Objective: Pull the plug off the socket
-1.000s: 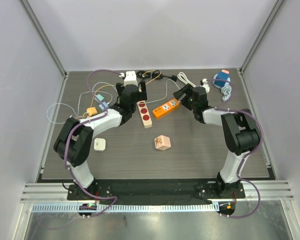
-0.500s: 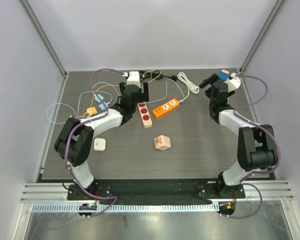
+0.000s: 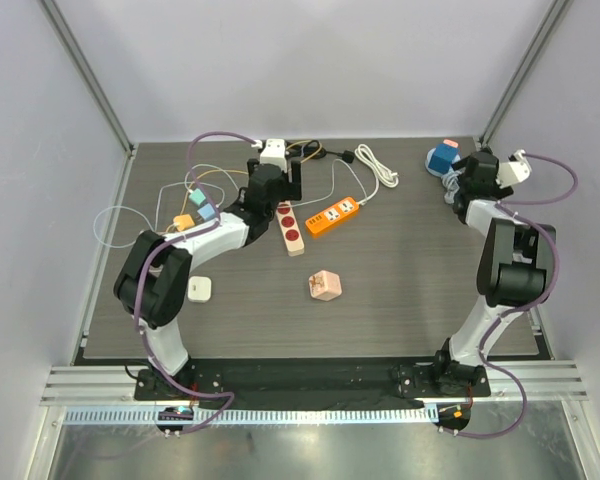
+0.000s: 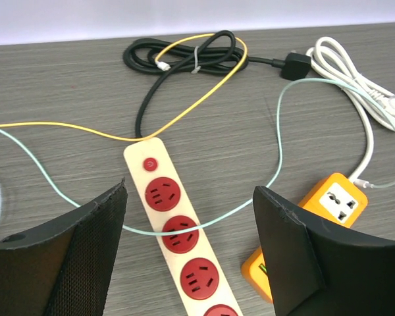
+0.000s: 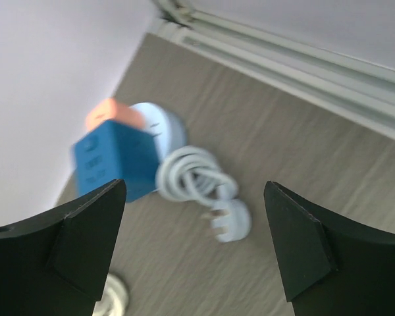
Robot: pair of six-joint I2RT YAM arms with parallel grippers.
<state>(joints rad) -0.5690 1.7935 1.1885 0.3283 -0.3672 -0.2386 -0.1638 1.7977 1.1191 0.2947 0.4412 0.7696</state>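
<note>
Dark grey wood-grain table, matte finish. Boxed in on three sides, back, left and right, by plain pale walls. Slanted aluminium posts at both back corners. Ribbed aluminium rail along near edge, bare metal sheet below. Even, diffuse light; faint soft shadows.

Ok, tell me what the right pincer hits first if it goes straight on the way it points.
Probably the coiled white cable, which lies centred between the fingers of the open right pincer, beside the blue cube socket. The picture is blurred, so depth is uncertain.
</note>
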